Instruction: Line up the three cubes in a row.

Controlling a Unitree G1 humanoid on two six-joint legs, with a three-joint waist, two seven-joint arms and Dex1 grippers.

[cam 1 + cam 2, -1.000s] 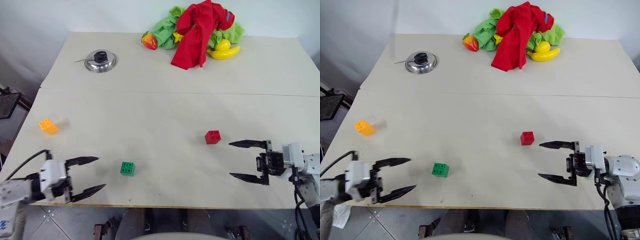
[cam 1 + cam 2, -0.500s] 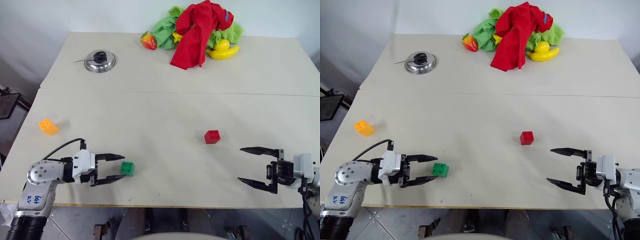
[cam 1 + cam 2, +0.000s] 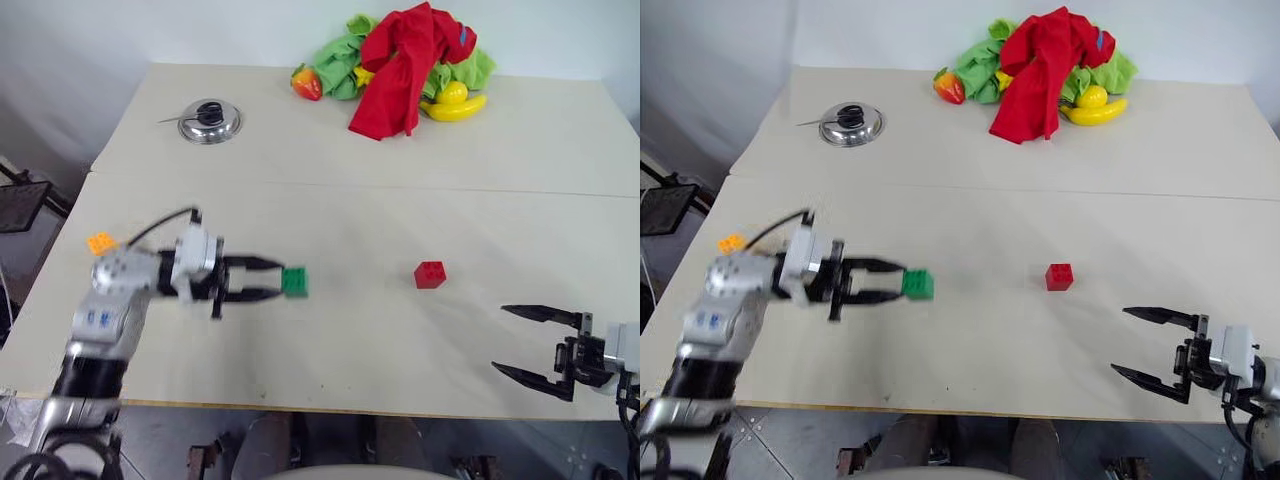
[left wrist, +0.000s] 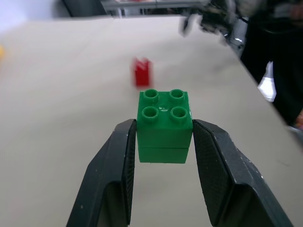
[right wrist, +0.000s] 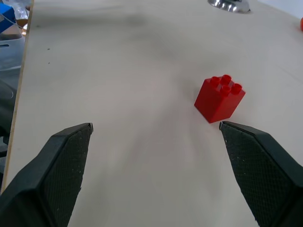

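Left gripper (image 3: 283, 283) clamped on green studded plastic cube (image 3: 295, 282), fingers level, pointing right. Red studded plastic cube (image 3: 430, 274) on cream table (image 3: 330, 210), right of centre. Orange-yellow studded cube (image 3: 101, 242) near left edge. Right gripper (image 3: 518, 341) spread wide at front right corner. Steel lid (image 3: 209, 121), red and green cloth heap (image 3: 405, 60) along far edge.

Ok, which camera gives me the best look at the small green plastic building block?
The left wrist view: the small green plastic building block sits close up, four studs showing, pinched between the left claw's black fingers. Both eye views show it small at that claw's tip, above the table. In the right wrist view I can't make it out.
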